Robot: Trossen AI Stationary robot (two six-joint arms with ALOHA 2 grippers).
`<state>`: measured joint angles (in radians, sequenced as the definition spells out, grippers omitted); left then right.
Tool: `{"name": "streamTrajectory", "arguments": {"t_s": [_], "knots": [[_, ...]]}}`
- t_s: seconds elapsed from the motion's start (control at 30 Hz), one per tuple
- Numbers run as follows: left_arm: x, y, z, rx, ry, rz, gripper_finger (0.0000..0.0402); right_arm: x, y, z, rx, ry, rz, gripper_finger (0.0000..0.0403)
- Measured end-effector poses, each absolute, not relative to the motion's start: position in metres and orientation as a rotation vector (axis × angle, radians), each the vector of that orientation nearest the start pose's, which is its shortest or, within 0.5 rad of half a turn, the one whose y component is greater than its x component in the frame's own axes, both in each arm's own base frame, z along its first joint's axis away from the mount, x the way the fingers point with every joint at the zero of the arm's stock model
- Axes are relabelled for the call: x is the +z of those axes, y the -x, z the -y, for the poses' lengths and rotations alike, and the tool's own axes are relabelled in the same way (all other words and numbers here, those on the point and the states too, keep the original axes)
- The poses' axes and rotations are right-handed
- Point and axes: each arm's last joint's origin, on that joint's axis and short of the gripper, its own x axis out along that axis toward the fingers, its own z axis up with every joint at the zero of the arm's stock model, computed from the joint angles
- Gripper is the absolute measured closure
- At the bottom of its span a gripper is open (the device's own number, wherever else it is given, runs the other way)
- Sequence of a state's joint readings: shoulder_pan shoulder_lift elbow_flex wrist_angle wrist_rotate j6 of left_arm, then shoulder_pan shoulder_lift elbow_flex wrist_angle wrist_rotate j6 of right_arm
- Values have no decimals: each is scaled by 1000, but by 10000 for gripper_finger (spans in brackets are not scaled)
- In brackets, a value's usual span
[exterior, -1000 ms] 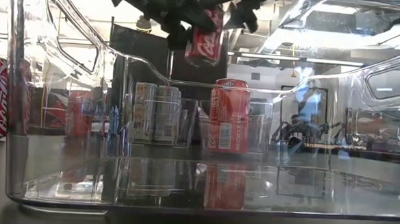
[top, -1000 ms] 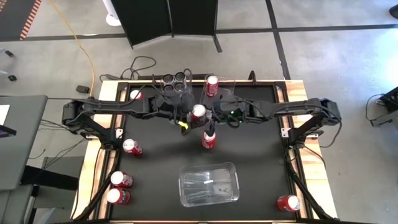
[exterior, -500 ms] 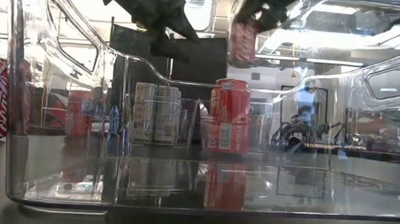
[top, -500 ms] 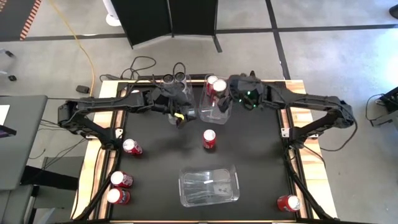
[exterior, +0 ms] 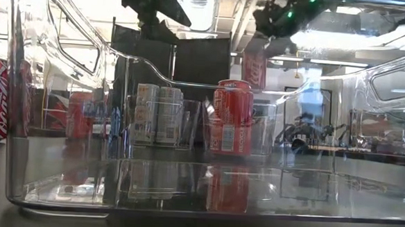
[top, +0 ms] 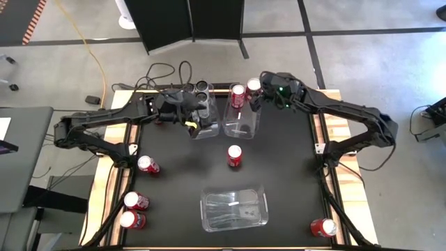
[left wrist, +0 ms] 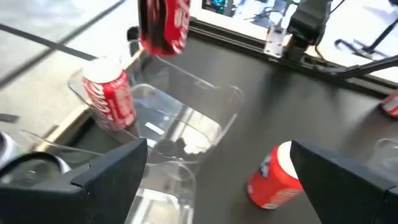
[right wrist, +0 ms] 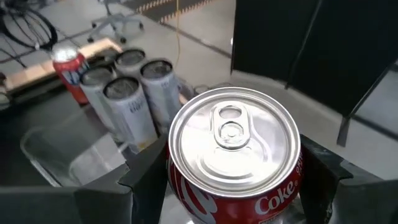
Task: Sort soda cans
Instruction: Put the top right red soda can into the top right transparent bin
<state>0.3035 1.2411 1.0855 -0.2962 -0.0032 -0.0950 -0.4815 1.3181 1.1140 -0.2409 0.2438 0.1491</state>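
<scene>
Black tabletop (top: 293, 174): R tool (top: 255, 89) clamped on red can (right wrist: 233, 149) over bin (top: 240, 125); L tool (left wrist: 217, 180) wide open, empty.

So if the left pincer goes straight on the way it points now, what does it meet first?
Probably the clear bin in front of the open left pincer, the one with a red can standing in its far end. The loose red can on the mat lies to one side of that line. Depth is uncertain.

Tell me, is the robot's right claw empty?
No, the right gripper is shut on a red soda can, whose silver top fills the right wrist view between the two dark fingers.
</scene>
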Motion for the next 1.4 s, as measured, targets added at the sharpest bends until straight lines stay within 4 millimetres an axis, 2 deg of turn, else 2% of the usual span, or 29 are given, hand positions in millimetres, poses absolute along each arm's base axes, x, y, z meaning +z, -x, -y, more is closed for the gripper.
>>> {"name": "streamTrajectory", "arguments": {"t_s": [0.1,0.3,0.53,0.7,0.9,1.13,1.27,1.4], "knots": [[334,-262,-82,313,113,-415,12,319,-257,149,-752,-203,-415,131],[334,-262,-83,350,253,-392,12,320,-255,158,-752,-183,-399,131],[334,-262,-84,357,256,-390,12,316,-242,177,-777,-191,-401,131],[334,-262,-84,354,242,-394,12,293,-229,190,-809,-222,-432,131],[334,-262,-84,355,240,-394,12,268,-225,192,-781,-235,-387,131],[334,-262,-85,399,228,-384,12,241,-238,191,-719,-258,-385,131],[335,-262,-86,401,228,-374,12,219,-252,195,-696,-247,-429,131],[335,-262,-86,403,232,-374,12,203,-258,202,-695,-279,-441,131]]}}
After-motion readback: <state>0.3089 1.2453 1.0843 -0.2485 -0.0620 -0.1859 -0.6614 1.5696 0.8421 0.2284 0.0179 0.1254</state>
